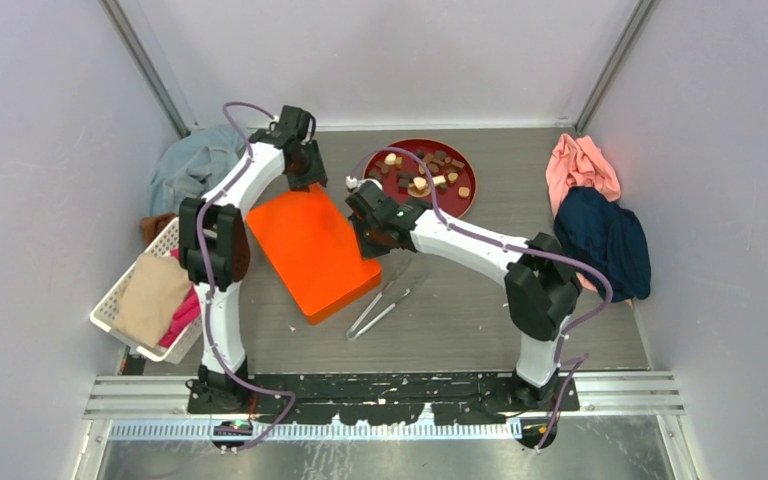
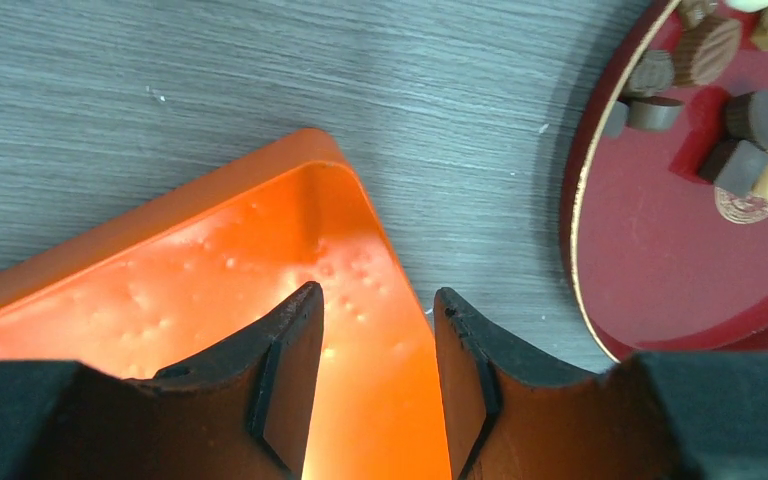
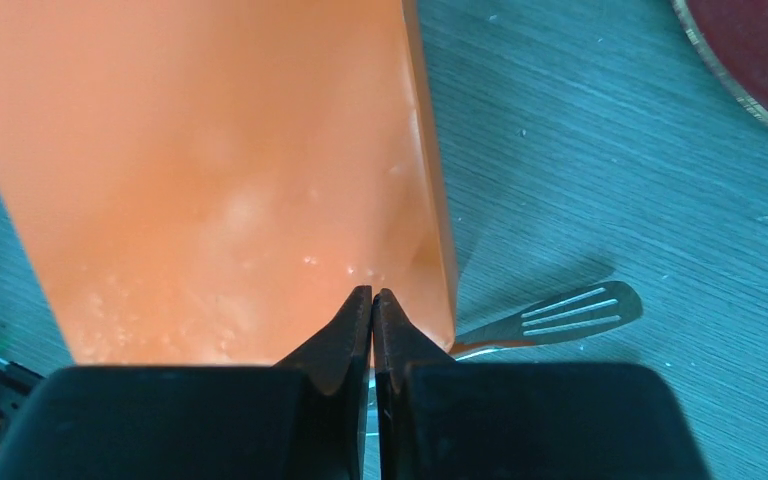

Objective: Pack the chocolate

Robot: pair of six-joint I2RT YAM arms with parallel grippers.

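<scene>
The chocolate (image 1: 425,175) is several small dark, tan and cream pieces on a round red plate (image 1: 440,207) at the back of the table. The left wrist view shows the chocolate (image 2: 740,130) on the plate (image 2: 660,250) at the right. An orange box (image 1: 305,250) lies tilted mid-table. My left gripper (image 1: 305,170) is at its far corner. There the left gripper (image 2: 375,295) is part open above the flat top of the box (image 2: 210,260), at its edge. My right gripper (image 1: 372,245) is over the box's near right corner. The right gripper (image 3: 372,292) is shut above the box (image 3: 210,150), with nothing seen between its tips.
Metal tongs (image 1: 380,305) lie right of the box, their slotted head (image 3: 570,315) close to my right gripper. A white basket (image 1: 120,305) of cloths stands at the left. A blue-grey cloth (image 1: 190,165) lies behind it. Pink (image 1: 580,165) and navy (image 1: 605,240) cloths lie at the right.
</scene>
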